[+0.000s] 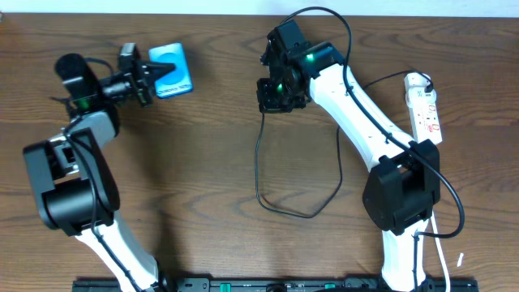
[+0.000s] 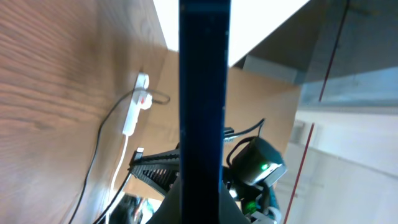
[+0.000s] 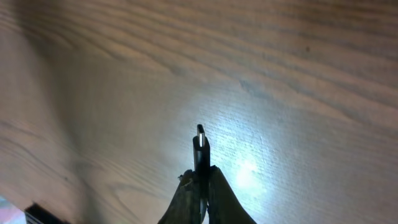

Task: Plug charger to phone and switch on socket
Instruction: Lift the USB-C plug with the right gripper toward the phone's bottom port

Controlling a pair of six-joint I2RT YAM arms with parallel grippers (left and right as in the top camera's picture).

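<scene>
Phone (image 1: 177, 71) sits clamped in my left gripper (image 1: 156, 75) (edge-on at the wrist); right gripper (image 3: 200, 179) pinches the charger (image 3: 200, 144) connector.

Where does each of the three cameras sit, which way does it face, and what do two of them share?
Overhead: above the table, facing straight down; left arm and right arm show, with phone, charger and socket.
Left wrist: on the left arm, facing along the tabletop toward the socket; the phone, edge-on, stands between the left fingers; the right arm shows beyond.
Right wrist: on the right arm, facing down at the table; the right fingers pinch the connector.
Shared: overhead and left wrist both show phone and socket.
</scene>
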